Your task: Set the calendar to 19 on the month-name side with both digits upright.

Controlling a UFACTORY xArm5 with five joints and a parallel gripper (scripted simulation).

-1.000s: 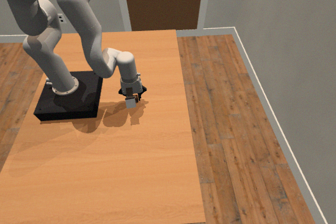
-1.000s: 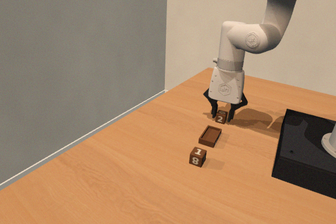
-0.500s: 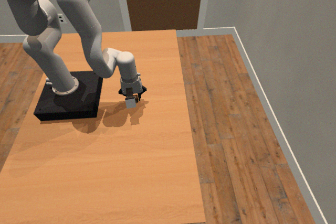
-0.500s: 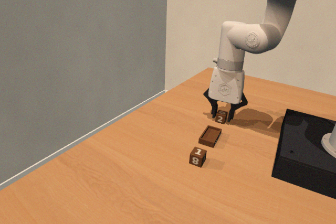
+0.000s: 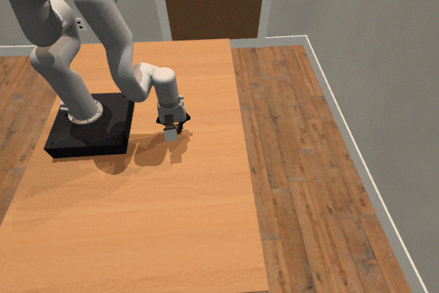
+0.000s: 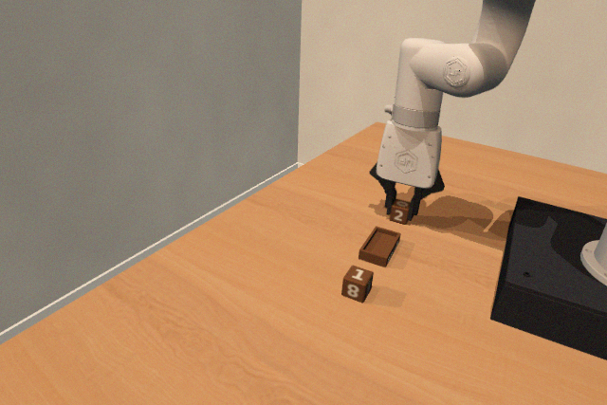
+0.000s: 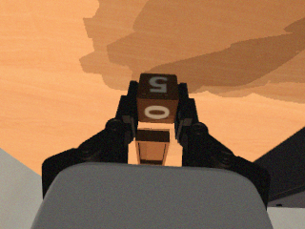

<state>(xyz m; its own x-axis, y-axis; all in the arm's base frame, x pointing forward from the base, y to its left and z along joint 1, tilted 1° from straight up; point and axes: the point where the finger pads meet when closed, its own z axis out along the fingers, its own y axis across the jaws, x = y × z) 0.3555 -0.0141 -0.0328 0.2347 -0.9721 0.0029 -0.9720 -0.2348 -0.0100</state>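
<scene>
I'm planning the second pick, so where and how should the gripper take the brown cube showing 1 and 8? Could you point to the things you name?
Grip the brown cube with a white 1 on top (image 6: pixel 357 284) by two opposite upright sides, coming from straight above. It sits flat, apart from the brown rectangular tray (image 6: pixel 377 259), so fingers should fit around it, likely leaving the 1 uncovered.

Clock positions taken from the tray (image 6: pixel 374 258) (image 7: pixel 152 135) in the exterior view. Open from above, between low walls. Blocked at 1 o'clock by a cube (image 6: pixel 398 215) (image 7: pixel 157 97), with fingers (image 6: pixel 391 202) close along two opposite sides. Obstructed at 7 o'clock by the "1"-topped cube (image 6: pixel 357 284), near the tray. Passable at 9 o'clock; passable also at 3 o'clock, as far as the black base (image 5: pixel 88 151) (image 6: pixel 543 307).
</scene>
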